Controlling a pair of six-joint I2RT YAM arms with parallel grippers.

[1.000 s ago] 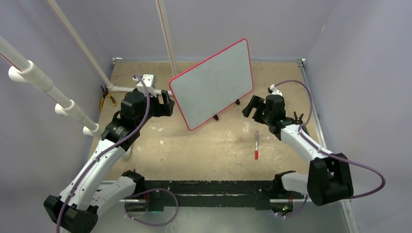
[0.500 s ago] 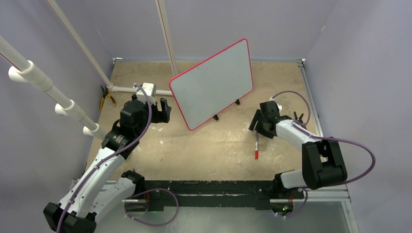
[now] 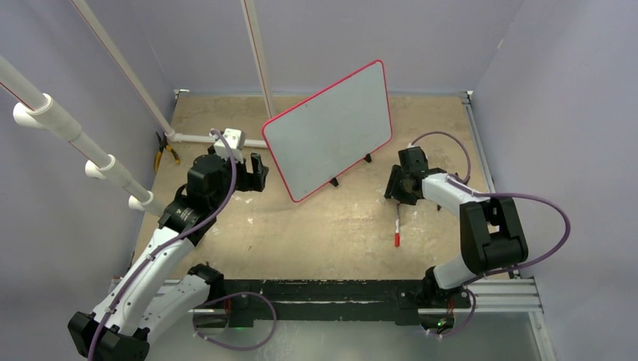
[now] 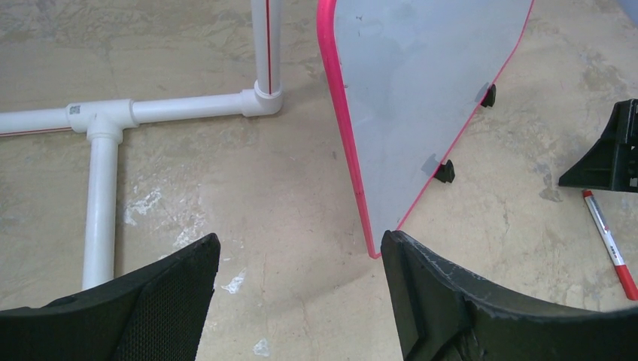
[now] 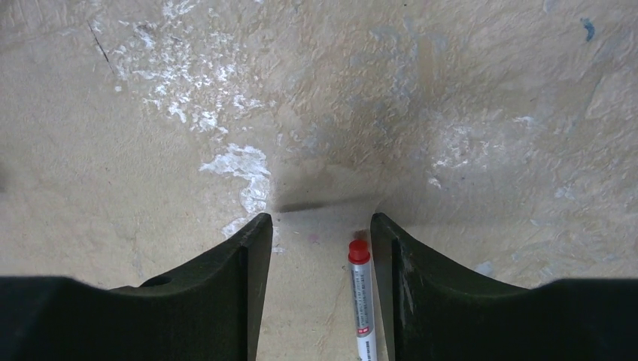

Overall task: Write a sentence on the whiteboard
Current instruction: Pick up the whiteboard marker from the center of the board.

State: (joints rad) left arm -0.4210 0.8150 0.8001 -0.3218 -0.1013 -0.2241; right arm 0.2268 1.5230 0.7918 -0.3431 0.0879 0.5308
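Note:
The whiteboard (image 3: 331,128) stands tilted on small black feet at the back middle, with a red rim and a pale surface. It also shows in the left wrist view (image 4: 414,90). No lettering of the sentence shows on it. A red-capped marker (image 3: 397,226) lies on the table, also seen in the left wrist view (image 4: 606,244). My right gripper (image 3: 397,189) is open and low over the marker's far end. The marker (image 5: 362,301) lies between the jaws, close to the right finger. My left gripper (image 3: 259,171) is open and empty beside the board's left edge (image 4: 299,241).
A white PVC pipe frame (image 3: 203,138) lies left of the board, with a T-joint (image 4: 101,120) on the floor. Yellow-handled pliers (image 3: 162,154) lie at the far left. Purple walls close in on three sides.
My right gripper has swung down and inward, from beside the board's right foot to over the marker's far end. My left gripper has sunk a little beside the board's edge.

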